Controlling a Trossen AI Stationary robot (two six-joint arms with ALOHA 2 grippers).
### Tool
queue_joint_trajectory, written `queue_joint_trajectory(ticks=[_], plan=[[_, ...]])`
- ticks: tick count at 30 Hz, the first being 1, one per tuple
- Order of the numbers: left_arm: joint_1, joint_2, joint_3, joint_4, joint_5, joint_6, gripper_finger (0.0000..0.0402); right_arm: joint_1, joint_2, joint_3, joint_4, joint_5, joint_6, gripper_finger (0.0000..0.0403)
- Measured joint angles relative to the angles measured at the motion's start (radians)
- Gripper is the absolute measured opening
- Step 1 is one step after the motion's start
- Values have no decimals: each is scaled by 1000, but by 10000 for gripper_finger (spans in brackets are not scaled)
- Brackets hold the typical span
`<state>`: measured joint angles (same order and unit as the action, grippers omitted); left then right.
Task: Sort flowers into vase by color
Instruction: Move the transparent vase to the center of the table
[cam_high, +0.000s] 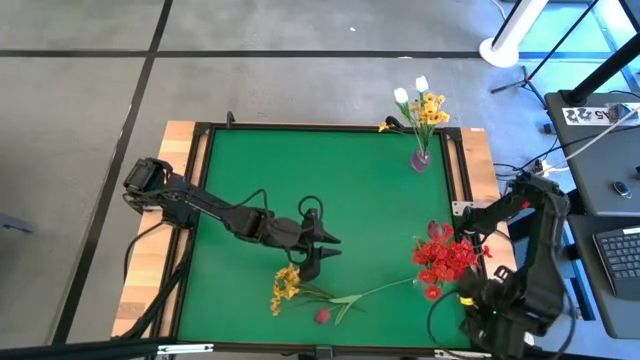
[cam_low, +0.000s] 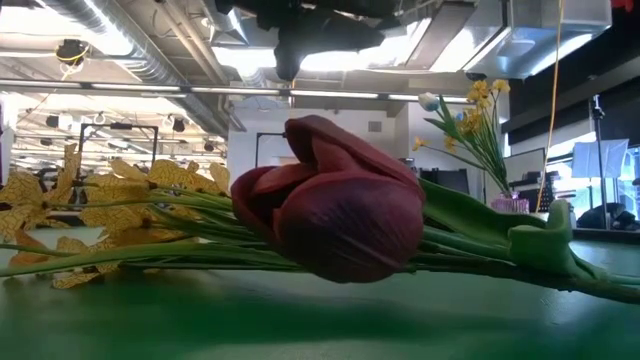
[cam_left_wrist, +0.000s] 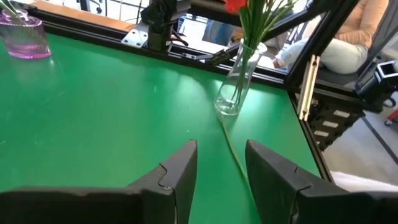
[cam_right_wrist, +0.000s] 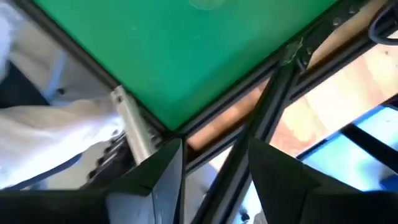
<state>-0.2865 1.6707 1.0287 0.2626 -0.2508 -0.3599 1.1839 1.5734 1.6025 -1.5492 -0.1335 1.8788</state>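
On the green mat near its near edge lie a yellow spray (cam_high: 285, 285), a dark pink bud (cam_high: 322, 316) and a long green stem (cam_high: 375, 291). The low view shows the bud (cam_low: 330, 205) close up, beside the yellow spray (cam_low: 100, 200). Red flowers stand in a clear vase (cam_high: 445, 260). In the left wrist view this clear vase (cam_left_wrist: 236, 84) is ahead of the fingers. White tulips and yellow sprays stand in a purple vase (cam_high: 420, 157). My left gripper (cam_high: 325, 250) hangs open just beyond the yellow spray. In its wrist view my left gripper (cam_left_wrist: 221, 165) frames the stem (cam_left_wrist: 231, 152) lying on the mat. My right gripper (cam_right_wrist: 214, 168) is open at the table's right near corner.
A dark frame and wooden boards (cam_high: 150, 270) run round the mat. The right arm (cam_high: 520, 270) is folded by the clear vase at the right edge. A seated person (cam_left_wrist: 367, 37) is beyond the table's right side. Bare mat (cam_high: 300, 180) lies between the arms and the far edge.
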Motion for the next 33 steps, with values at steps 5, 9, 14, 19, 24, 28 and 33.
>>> queue_joint_trajectory(ticks=[5, 9, 14, 19, 24, 28, 33], plan=[[-5, 0, 0, -28, 1, 13, 131, 0, 1, -127, 154, 84, 0, 184], [-5, 0, 0, -54, 2, 14, 131, 1, 1, -197, 250, 146, 0, 186], [-10, 0, 0, -70, 0, 14, 131, 1, 1, -319, 374, 157, -21, 226], [-17, 0, 0, -70, -2, 27, 131, 0, 1, -402, 360, 158, 20, 288], [-18, 0, 0, -71, -2, 31, 131, 0, 1, -449, 356, 271, 114, 330], [-18, 0, 0, -72, -2, 31, 131, 0, 1, -489, 386, 354, 149, 337], [-18, 0, 0, -81, -2, 31, 131, 0, 1, -530, 412, 350, 184, 332]])
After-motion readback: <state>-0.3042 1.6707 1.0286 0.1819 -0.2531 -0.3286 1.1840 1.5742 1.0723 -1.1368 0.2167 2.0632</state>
